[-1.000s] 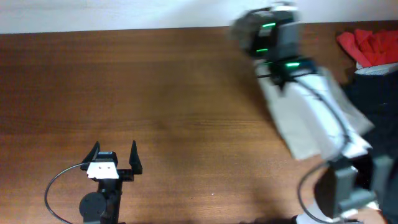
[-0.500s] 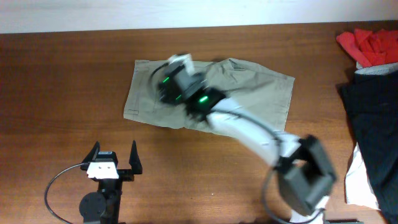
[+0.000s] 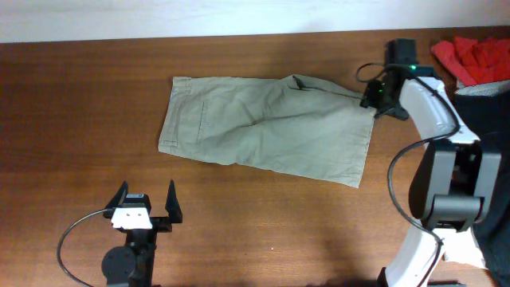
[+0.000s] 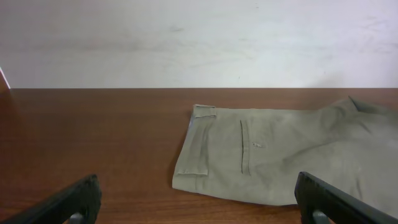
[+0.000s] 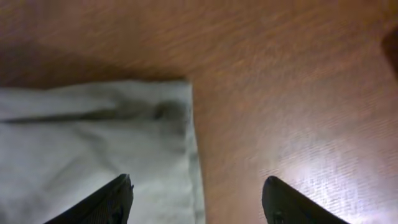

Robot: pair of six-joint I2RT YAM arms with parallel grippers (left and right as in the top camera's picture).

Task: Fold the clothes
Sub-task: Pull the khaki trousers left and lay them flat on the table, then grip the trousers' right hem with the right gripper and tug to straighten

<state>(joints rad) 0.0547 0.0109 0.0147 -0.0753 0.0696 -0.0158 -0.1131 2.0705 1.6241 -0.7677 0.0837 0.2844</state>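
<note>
Seen from overhead, the khaki shorts (image 3: 267, 127) lay folded in half lengthwise on the wooden table (image 3: 80, 96), just toward 12 o'clock from its middle. Their waistband pointed to 9 o'clock and their leg openings to 3 o'clock.

The left gripper (image 3: 146, 196) sat at about 7 o'clock, well apart from the shorts, its tips pointing to 12 o'clock. Its fingers (image 4: 68, 202) were spread wide with nothing between them. Its wrist camera looked across bare wood to the waistband end of the shorts, where a back pocket seam showed.

The right gripper (image 3: 373, 96) was at about 2 o'clock, at the far corner of the shorts' leg end. In its wrist view its fingers (image 5: 112, 199) stood wide apart, one over the cloth and the other over bare wood. The hem edge ran between them and nothing was clamped. Whether the tips touched the cloth could not be told.

A red cloth (image 3: 474, 57) lay in the table's corner near 2 o'clock. A dark garment (image 3: 478, 159) lay along the edge at 3 o'clock, both apart from the shorts.
</note>
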